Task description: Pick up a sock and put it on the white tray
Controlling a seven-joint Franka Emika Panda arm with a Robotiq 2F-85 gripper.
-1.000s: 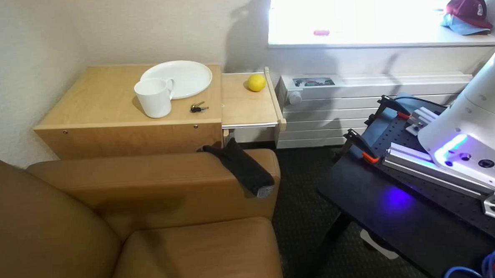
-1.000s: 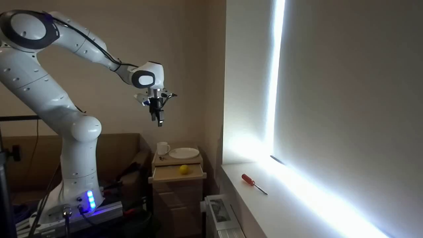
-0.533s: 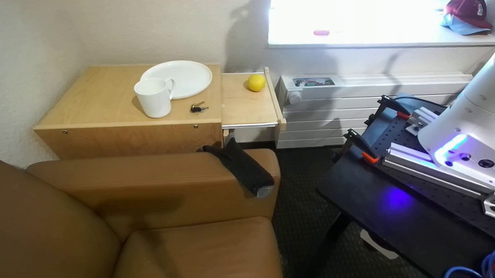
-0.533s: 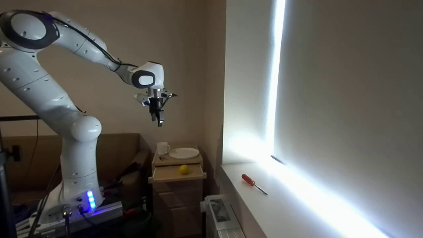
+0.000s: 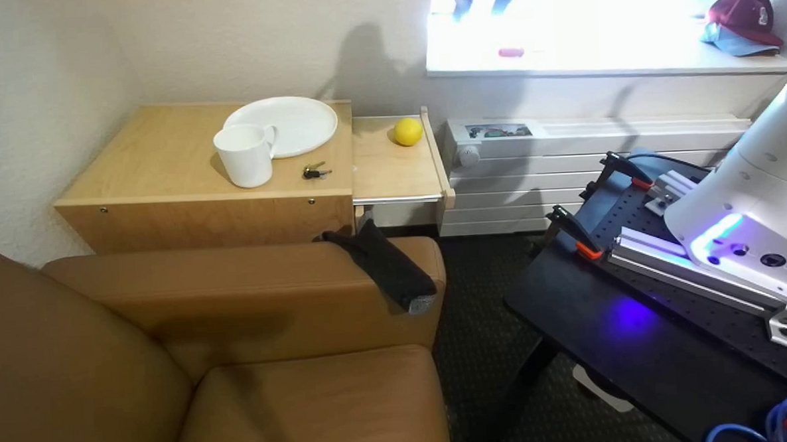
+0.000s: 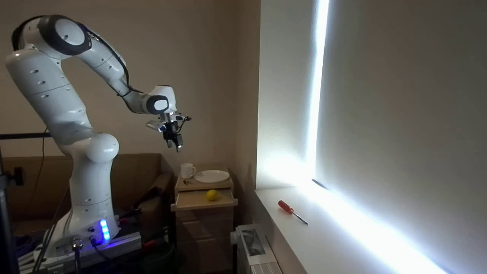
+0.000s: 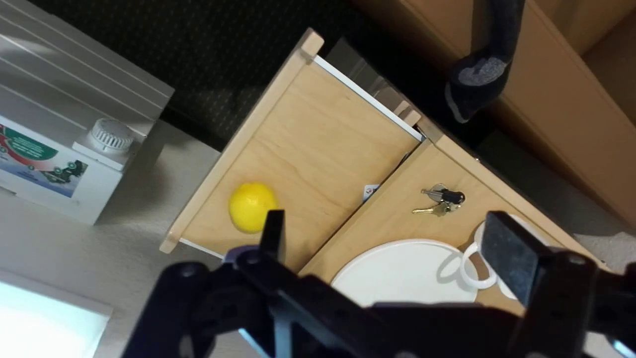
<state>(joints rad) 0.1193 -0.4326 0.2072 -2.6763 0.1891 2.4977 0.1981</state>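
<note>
Hovering wide-spread, the pincer (image 7: pixel 390 238), with mug (image 5: pixel 245 160) and keys (image 5: pixel 314 173) near the white tray (image 5: pixel 301 124).

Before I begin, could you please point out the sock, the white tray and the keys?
Sock (image 5: pixel 387 262), in an exterior view: middle of its dark cloth.
White tray (image 5: pixel 301 123), in an exterior view: bare upper surface.
Keys (image 7: pixel 450 196), in the wrist view: black key head.

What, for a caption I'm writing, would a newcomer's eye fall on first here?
Probably the round yellow object, bright on the pale pulled-out shelf. Next, the black sock draped over the brown sofa armrest, then the white tray on the cabinet. In an exterior view, the white robot arm stands tall at the picture's left.
</note>
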